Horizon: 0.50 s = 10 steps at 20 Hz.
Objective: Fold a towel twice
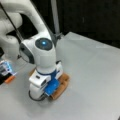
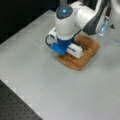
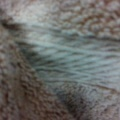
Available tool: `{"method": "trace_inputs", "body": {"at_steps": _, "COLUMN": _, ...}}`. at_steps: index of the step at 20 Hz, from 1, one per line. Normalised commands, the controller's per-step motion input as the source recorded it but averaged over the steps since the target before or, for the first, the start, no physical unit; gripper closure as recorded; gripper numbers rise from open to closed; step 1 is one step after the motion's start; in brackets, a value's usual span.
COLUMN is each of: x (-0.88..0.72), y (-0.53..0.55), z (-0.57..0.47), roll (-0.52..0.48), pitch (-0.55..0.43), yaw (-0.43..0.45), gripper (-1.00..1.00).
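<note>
A white Franka arm reaches down onto a grey table [image 1: 95, 75], its wrist and hand pressed low over the towel [image 2: 85, 53], a tan-brown terry cloth. In a front view the towel lies in the upper middle of the frame as a compact, thick, rounded bundle, showing to the right of and below the arm's blue-and-white hand, with a crease or fold line across its top. In a front view the towel [image 1: 62, 86] sits in the lower middle of the frame, mostly hidden under the hand, only a narrow brown strip peeking out at the hand's right and lower edge. The gripper [image 2: 65, 56] is down against the cloth, at the near-left part of the bundle; its fingers are hidden by the hand's body, so whether they are spread, pressed together or pinching cloth cannot be told. The wrist view is filled edge to edge with terry loops and a paler woven band [image 3: 72, 62] running across the middle, so the camera is very close to the fabric. Judging by the small, layered shape, the towel seems already folded at least once, and possibly twice; the layers cannot be counted. At the left edge of a front view an orange and blue object [image 1: 7, 72] sits on the table, well apart from the towel.
</note>
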Motion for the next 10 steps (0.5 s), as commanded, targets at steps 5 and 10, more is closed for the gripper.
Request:
{"method": "trace_inputs", "body": {"at_steps": 5, "x": -0.22, "y": -0.1, "z": 0.14, "roll": -0.093, "pitch": 0.0, "yaw": 0.164, "gripper": -1.0}}
{"method": "trace_inputs", "body": {"at_steps": 10, "x": -0.2, "y": -0.11, "z": 0.19, "roll": -0.099, "pitch": 0.054, "yaw": 0.186, "gripper": -1.0}}
